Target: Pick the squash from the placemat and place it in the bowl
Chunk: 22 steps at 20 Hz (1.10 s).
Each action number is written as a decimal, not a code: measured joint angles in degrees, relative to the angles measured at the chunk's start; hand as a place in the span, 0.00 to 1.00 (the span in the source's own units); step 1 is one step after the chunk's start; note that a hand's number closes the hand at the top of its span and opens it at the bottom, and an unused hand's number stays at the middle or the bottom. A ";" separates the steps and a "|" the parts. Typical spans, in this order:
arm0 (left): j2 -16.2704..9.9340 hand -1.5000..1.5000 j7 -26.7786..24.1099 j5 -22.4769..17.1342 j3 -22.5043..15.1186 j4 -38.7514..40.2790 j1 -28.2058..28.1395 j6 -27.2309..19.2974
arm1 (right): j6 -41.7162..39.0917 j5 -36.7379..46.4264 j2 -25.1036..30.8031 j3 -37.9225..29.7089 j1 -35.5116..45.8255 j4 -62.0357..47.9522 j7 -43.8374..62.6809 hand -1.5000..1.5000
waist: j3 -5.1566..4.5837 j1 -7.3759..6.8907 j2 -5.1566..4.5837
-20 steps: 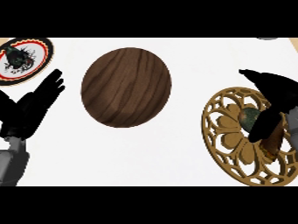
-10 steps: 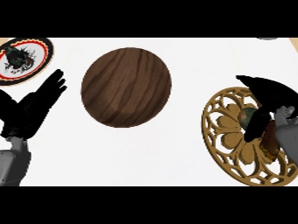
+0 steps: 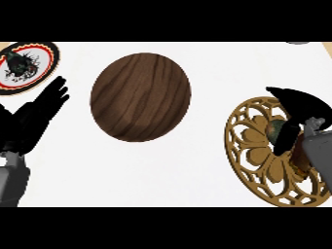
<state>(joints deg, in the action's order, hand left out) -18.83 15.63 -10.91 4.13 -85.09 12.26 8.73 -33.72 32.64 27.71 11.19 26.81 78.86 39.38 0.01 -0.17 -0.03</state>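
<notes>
The big white counter top [image 3: 197,175] fills the frame, and the brown wooden oval bowl [image 3: 140,97] sits in the upper middle of it with nothing inside. At the right side lies the round golden placemat with cut-out flower shapes [image 3: 258,151]. The right hand [image 3: 298,109] is now lower over the placemat than it was a moment ago, and its black fingers are still open round the small dark green squash [image 3: 278,130], so it is not yet grasping it. The squash is near the middle of the placemat and does not look lifted yet. That means the pick is starting, and the carry over to the bowl on the left is not done. The left hand [image 3: 25,119] rests at the left side, fingers straight and pointing up, just as before. In the upper left corner sits a round plate with a red ring and a dark picture [image 3: 21,65].
</notes>
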 measured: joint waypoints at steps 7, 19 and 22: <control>1.11 0.50 -0.27 1.43 0.90 -0.13 -0.24 0.92 | 2.00 5.23 -2.10 -1.58 -0.22 -6.35 -5.58 0.00 | 0.00 -0.02 0.00; 3.15 0.50 0.14 3.46 1.49 -0.35 0.09 1.22 | 9.56 12.94 -3.70 -3.18 1.37 -14.60 -17.63 1.00 | -0.07 -0.03 0.03; 3.64 0.50 0.50 3.89 1.65 -0.13 0.82 1.15 | 10.04 14.46 -3.99 -3.64 1.71 -15.00 -19.34 1.00 | -0.09 0.01 0.08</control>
<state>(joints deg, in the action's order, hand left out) -15.19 16.13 -7.02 5.78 -85.22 13.08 9.87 -23.69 47.10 23.72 7.54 28.52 63.87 20.04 -0.09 -0.16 0.05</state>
